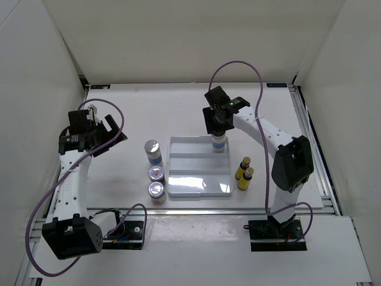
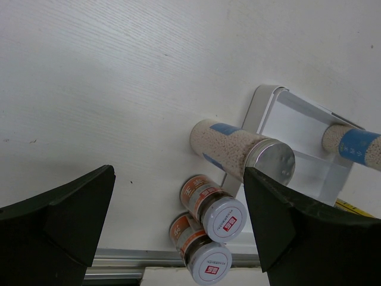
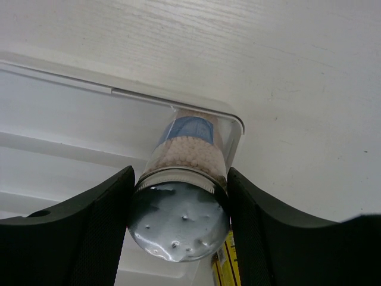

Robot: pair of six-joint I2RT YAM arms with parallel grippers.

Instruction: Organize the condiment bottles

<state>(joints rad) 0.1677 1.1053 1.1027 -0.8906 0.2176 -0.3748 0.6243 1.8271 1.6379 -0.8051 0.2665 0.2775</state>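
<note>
A white bottle with a blue label stands upright in the back right corner of the white tray. My right gripper is shut on its silver cap, and the fingers press on both sides. A second white bottle stands left of the tray, with two silver-lidded jars in front of it. Two slim yellow bottles stand right of the tray. My left gripper hangs open above the table at the left, holding nothing and looking toward the second bottle and the jars.
The tray has stepped levels and holds only the gripped bottle; its rim shows in the right wrist view. The metal rail runs along the table's right edge. White walls close off the back and sides.
</note>
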